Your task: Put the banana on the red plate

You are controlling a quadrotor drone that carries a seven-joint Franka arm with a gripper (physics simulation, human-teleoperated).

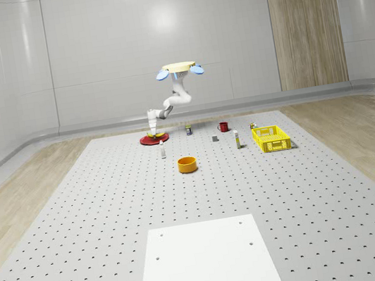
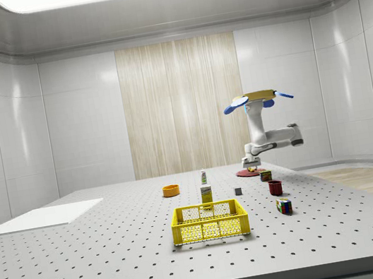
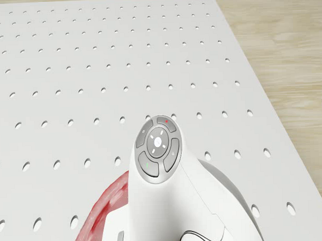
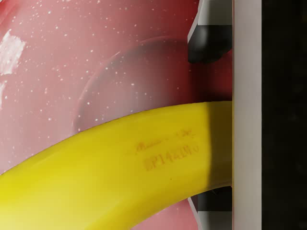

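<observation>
The drone (image 1: 179,67) hovers above the far end of the perforated table, a little to the whole-scene view's right of the red plate (image 1: 143,142). Its white arm (image 3: 159,152) bends down to the plate (image 3: 108,207). My gripper (image 1: 152,134) hangs just over the plate, also seen from the side as the gripper (image 2: 250,166). In the wrist view the yellow banana (image 4: 120,167) lies across the speckled red plate (image 4: 57,72), between the gripper (image 4: 208,127) fingers. One dark fingertip (image 4: 206,45) stands apart from the banana with plate showing between them, so the gripper is open.
An orange bowl (image 1: 188,164), a yellow crate (image 1: 271,138), a red mug (image 1: 223,127), small bottles (image 1: 162,149) and a can (image 1: 189,129) stand on the table nearer than the plate. A white mat (image 1: 205,262) lies at the front.
</observation>
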